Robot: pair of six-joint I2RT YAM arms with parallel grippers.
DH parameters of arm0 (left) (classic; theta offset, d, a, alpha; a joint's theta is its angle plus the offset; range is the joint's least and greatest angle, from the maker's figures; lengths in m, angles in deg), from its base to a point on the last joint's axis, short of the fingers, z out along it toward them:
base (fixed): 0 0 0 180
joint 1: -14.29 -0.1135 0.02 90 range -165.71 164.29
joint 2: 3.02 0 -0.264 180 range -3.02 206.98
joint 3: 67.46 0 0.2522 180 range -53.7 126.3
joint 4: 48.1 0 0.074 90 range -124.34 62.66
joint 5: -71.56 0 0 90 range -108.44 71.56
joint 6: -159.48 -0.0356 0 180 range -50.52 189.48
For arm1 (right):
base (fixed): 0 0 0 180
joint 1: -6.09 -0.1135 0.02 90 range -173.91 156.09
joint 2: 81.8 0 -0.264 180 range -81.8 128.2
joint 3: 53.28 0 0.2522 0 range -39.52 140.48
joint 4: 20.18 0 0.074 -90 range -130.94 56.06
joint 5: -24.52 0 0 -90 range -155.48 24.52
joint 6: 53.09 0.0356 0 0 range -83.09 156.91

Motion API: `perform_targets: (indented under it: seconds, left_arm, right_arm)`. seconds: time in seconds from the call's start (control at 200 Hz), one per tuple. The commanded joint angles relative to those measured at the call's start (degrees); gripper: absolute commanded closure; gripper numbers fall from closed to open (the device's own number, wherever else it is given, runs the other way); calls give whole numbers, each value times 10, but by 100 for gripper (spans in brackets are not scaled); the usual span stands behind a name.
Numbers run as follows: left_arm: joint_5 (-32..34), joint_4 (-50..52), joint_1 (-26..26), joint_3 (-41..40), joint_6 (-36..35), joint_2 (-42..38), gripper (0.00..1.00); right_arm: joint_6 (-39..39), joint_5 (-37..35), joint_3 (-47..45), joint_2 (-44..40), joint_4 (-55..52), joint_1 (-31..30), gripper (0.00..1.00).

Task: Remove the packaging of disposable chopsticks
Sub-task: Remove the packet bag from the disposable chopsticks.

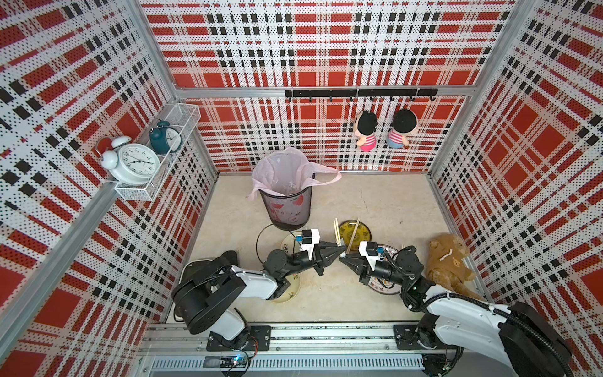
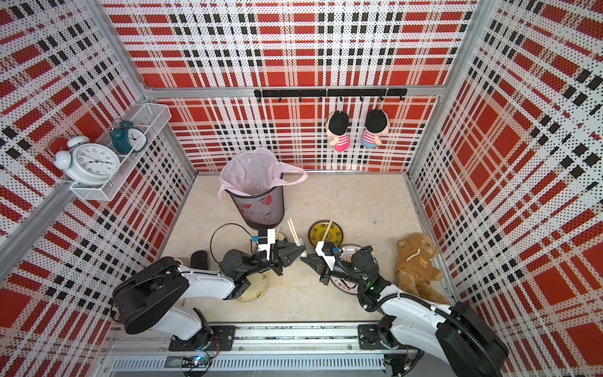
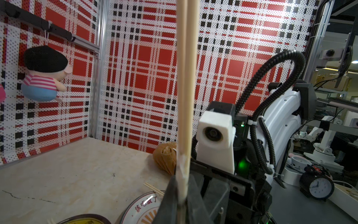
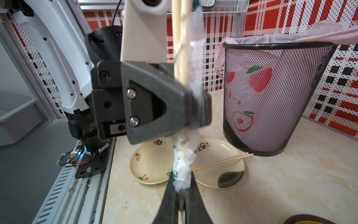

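Right pincer pinches crumpled packaging; green logo unreadable.

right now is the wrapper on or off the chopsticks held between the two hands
Partly off. The packaging is bunched at the end in the right hand, while the chopsticks past the left hand look bare.

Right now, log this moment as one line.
phase: unwrapping | left hand: shut on chopsticks | right hand: shut on bunched packaging
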Motion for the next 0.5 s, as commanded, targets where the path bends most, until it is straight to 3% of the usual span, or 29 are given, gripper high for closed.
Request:
perform_targets:
  seconds: [0.0, 0.496]
  left_arm:
    - [-11, 55, 6, -22, 4, 25, 85]
    - [-6, 35, 1, -32, 4, -20, 100]
  right_arm:
    - [-12, 14, 11, -23, 69, -2, 100]
    - [0, 8, -29, 21, 111, -2, 100]
